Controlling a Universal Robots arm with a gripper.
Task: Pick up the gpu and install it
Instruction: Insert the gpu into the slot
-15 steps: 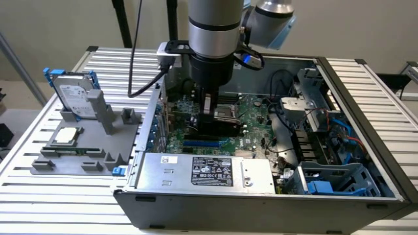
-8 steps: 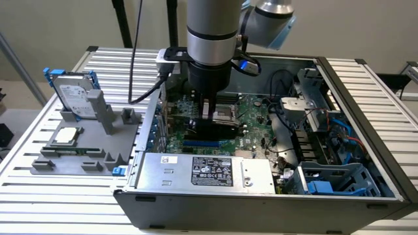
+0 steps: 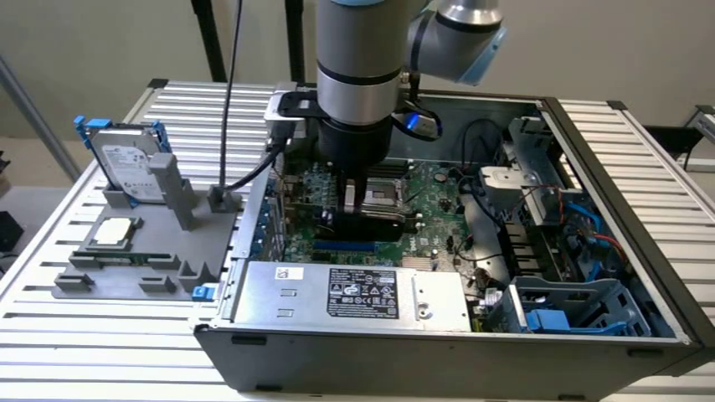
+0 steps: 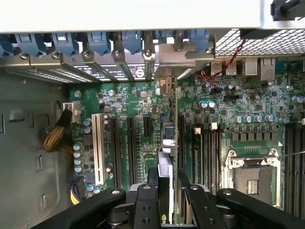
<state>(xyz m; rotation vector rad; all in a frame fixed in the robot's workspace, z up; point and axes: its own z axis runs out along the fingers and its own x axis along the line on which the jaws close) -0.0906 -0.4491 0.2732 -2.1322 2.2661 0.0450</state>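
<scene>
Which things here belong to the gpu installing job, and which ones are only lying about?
Job: hand, gpu it grips, motherboard, computer case.
Lying about: hard drive, processor chip, memory stick, gray fixture.

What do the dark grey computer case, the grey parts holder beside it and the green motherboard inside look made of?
Dark grey computer case: painted sheet metal, probably steel, going by its thin folded walls. Grey parts holder: matte plastic, possibly printed; blocky, dull, uniform colour. Green motherboard: fibreglass laminate with glossy green coating, studded with soldered parts.
</scene>
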